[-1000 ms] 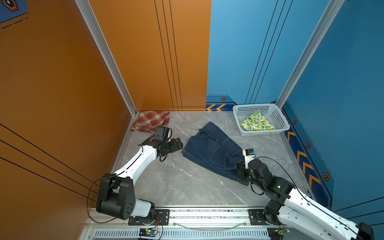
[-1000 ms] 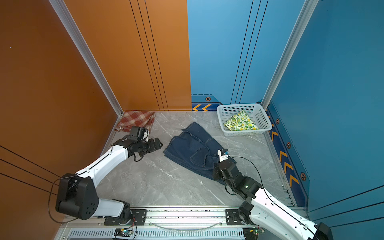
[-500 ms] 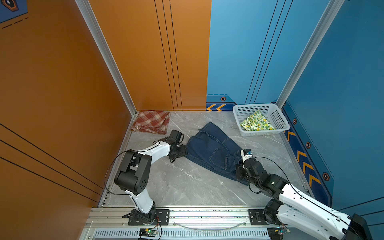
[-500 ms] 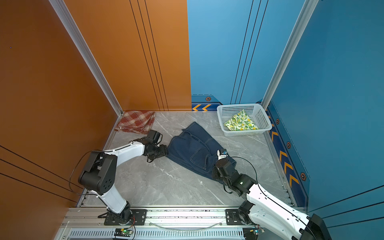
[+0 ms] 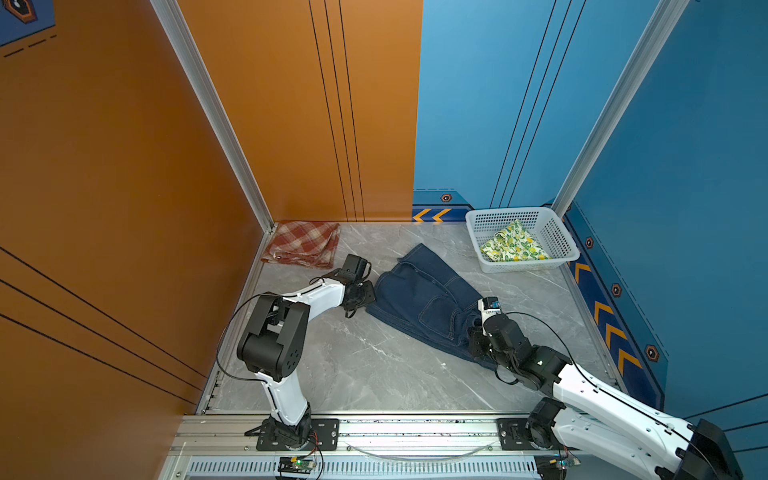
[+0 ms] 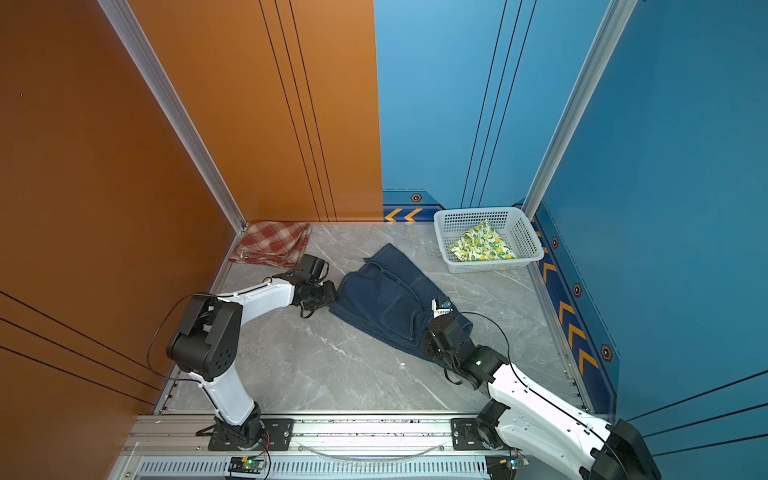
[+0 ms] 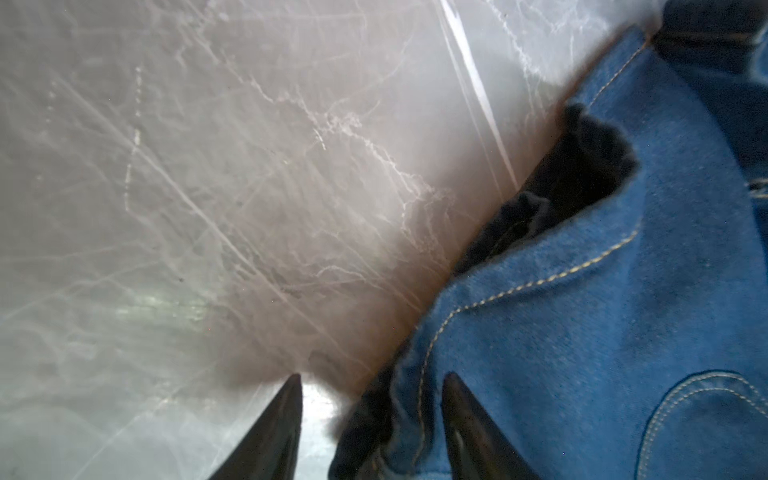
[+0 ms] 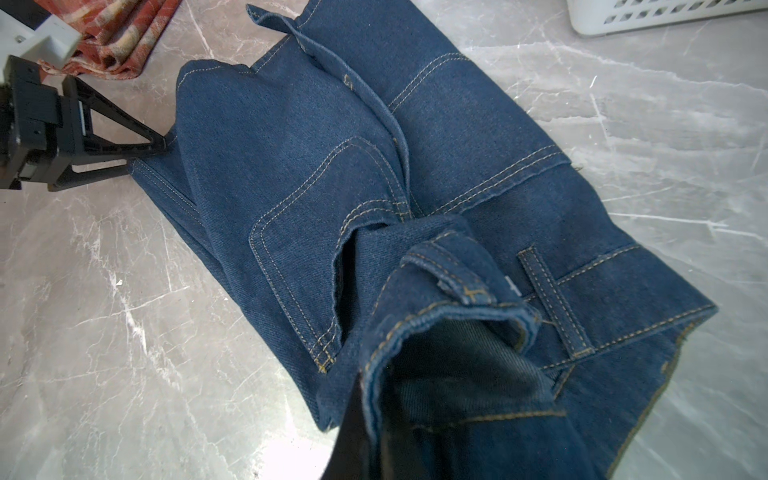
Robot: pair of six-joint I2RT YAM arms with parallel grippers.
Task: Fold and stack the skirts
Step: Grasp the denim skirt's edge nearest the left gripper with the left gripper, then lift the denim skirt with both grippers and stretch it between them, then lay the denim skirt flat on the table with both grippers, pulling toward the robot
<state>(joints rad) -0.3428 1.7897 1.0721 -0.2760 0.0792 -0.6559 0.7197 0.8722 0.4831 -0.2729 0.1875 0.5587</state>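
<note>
The dark blue denim skirt [image 5: 424, 299] [image 6: 386, 299] lies spread across the middle of the grey floor. My left gripper [image 5: 370, 291] [image 7: 370, 378] is at its left edge. The jaws are still apart and straddle the stitched hem [image 7: 419, 374], with a gap beside one finger. My right gripper [image 5: 476, 336] [image 8: 374, 415] is shut on the skirt's waistband, which is bunched up there. The red-and-cream plaid skirt [image 5: 303, 245] [image 6: 274, 243] lies folded in the back left corner. The lemon-print skirt [image 5: 513, 245] [image 6: 480, 245] lies in the basket.
A white perforated basket [image 5: 552, 237] [image 6: 519, 237] stands at the back right against the blue wall. Orange and blue walls close in the floor on three sides. The arms' mounting rail [image 5: 415, 432] runs along the front edge.
My left arm has reached right to the denim skirt's left edge, and its jaws have narrowed around the hem. The right gripper stays shut on the waistband.
</note>
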